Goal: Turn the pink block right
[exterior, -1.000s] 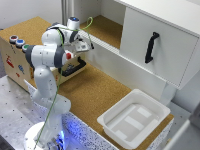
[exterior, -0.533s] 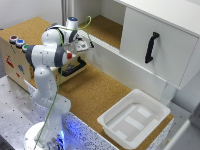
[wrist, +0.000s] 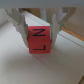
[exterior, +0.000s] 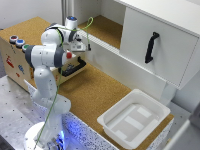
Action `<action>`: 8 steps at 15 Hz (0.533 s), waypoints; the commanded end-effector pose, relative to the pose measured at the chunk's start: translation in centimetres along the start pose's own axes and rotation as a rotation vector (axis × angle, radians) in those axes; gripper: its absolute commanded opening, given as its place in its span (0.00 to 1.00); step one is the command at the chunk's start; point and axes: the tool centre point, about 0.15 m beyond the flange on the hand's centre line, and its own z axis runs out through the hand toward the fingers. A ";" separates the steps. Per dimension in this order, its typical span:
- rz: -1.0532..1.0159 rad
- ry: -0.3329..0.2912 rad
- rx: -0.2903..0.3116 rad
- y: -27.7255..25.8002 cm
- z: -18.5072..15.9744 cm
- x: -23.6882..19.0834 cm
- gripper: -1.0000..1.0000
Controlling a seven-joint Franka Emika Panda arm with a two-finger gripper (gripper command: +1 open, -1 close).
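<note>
The pink block (wrist: 40,38) fills the middle of the wrist view: a reddish-pink cube with black letters on its face, resting on a pale surface. My gripper (wrist: 40,27) stands over it, one finger against each side of the block with no gap showing, so the jaws are shut on it. In the exterior view the gripper (exterior: 81,48) is raised at the white ledge beside the cork tabletop, toward the exterior view's left. The block shows just below the hand there.
A white cabinet door with a black handle (exterior: 151,47) stands at the exterior view's right. A white tray (exterior: 134,117) sits at the cork table's near corner. A wooden box with coloured buttons (exterior: 15,41) and a black drawer handle (exterior: 73,68) lie beside the arm.
</note>
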 end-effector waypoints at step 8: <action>0.693 0.090 -0.120 -0.3 1.8 -2.0 0.00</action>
